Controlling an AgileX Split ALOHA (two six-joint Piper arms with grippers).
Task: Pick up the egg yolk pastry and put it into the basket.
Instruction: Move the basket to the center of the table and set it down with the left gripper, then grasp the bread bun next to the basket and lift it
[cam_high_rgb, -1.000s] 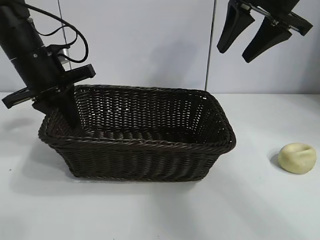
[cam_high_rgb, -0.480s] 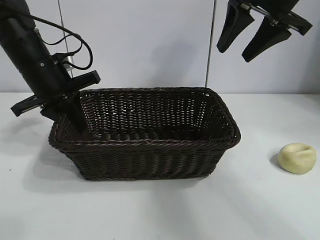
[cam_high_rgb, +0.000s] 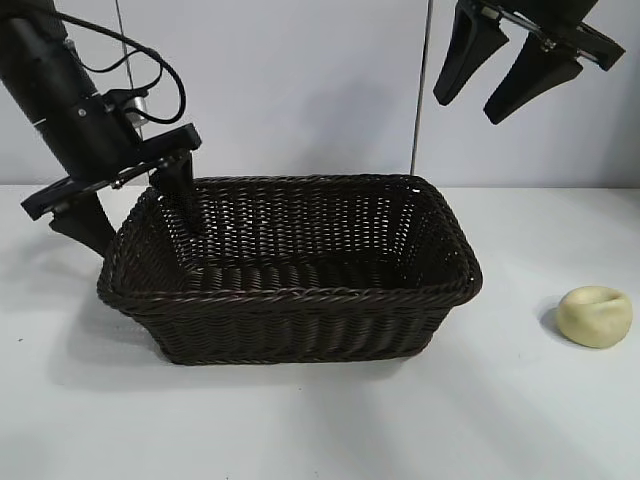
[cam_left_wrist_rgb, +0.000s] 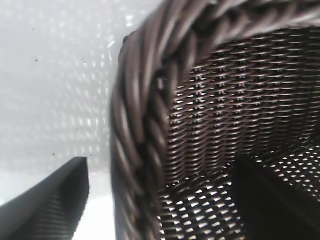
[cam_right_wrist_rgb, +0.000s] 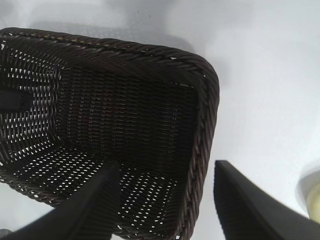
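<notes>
Your left gripper (cam_high_rgb: 125, 212) straddles the basket (cam_high_rgb: 290, 290) at its left end wall: one of the fingers inside, one outside, parted around the braided rim without visibly pinching it, which looks like a way to steady or shift the basket. The egg yolk pastry (cam_high_rgb: 594, 316) sits on the table (cam_high_rgb: 320, 420) well right of the basket, untouched. Your right gripper (cam_high_rgb: 510, 70) hangs high above the basket's right end, fingers partly open and empty, seemingly poised to descend on the pastry.
</notes>
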